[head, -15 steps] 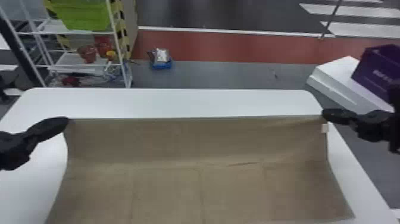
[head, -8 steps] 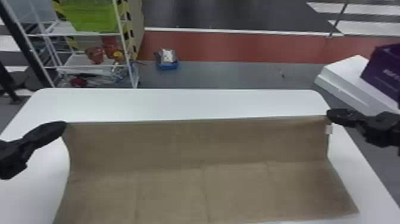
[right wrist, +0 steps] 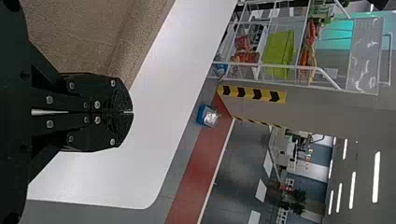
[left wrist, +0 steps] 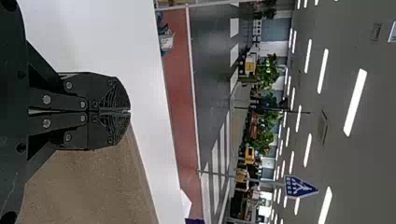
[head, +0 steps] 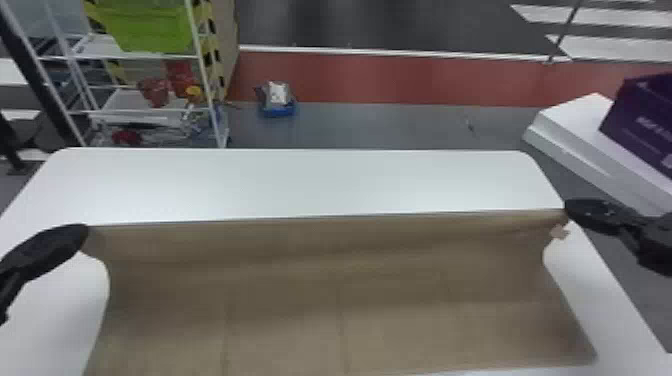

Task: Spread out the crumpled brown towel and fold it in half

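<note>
The brown cloth towel (head: 320,290) is opened out over the white tabletop (head: 320,180) with rounded far corners, its far edge drawn nearly straight from side to side and its side edges bowing inward below the held corners. The left gripper (head: 86,231) pinches the far left corner of the towel, inside the tabletop's left edge; the right gripper (head: 567,207) is clamped on the far right corner, by the tabletop's right edge. A small pale tag (head: 559,232) hangs just beside that right corner. Past the tabletop's far left corner stands a white metal rack (head: 201,62) with a bright green bin (head: 152,27); past the far right corner, a dark purple box (head: 642,122) sits on a white block-shaped object (head: 575,117).
</note>
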